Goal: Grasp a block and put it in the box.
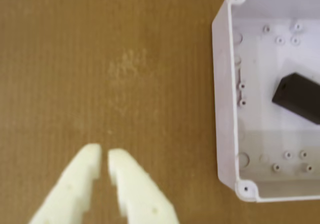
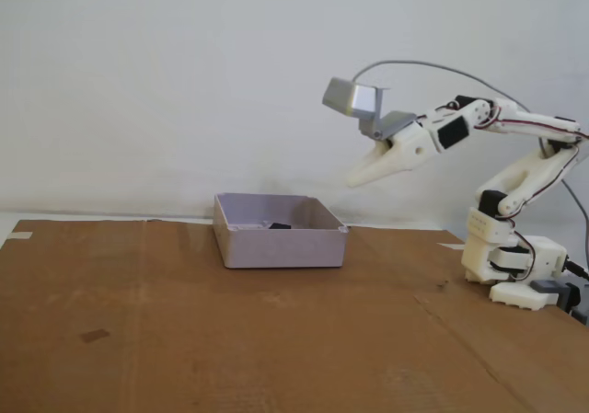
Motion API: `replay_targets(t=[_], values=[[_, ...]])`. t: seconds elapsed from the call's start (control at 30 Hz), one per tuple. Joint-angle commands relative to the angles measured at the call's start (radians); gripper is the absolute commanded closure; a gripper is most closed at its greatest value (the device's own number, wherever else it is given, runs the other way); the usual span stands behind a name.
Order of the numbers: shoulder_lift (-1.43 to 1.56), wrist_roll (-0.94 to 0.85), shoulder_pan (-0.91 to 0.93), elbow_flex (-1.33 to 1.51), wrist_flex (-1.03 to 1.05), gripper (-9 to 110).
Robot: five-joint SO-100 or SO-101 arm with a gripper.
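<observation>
A black block (image 1: 299, 96) lies inside the white plastic box (image 1: 225, 84), towards its right side in the wrist view. In the fixed view the box (image 2: 276, 246) sits on the cardboard and the block (image 2: 279, 225) shows just over its rim. My gripper (image 1: 105, 156) has white fingers, shut and empty, above bare cardboard to the left of the box in the wrist view. In the fixed view the gripper (image 2: 354, 181) hangs in the air above and right of the box.
Brown corrugated cardboard (image 2: 230, 339) covers the table. The arm's white base (image 2: 515, 266) stands at the right edge of the fixed view. A small dark mark (image 2: 94, 336) lies on the cardboard at the front left. A white wall is behind.
</observation>
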Motion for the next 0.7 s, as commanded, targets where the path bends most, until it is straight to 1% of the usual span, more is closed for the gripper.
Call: replay_targets(t=[0.0,0.67], values=[[0.138,-0.005,0.005,0.023,-0.041,101],[0.436,-0.003,0.000,0.344,-0.041,101]])
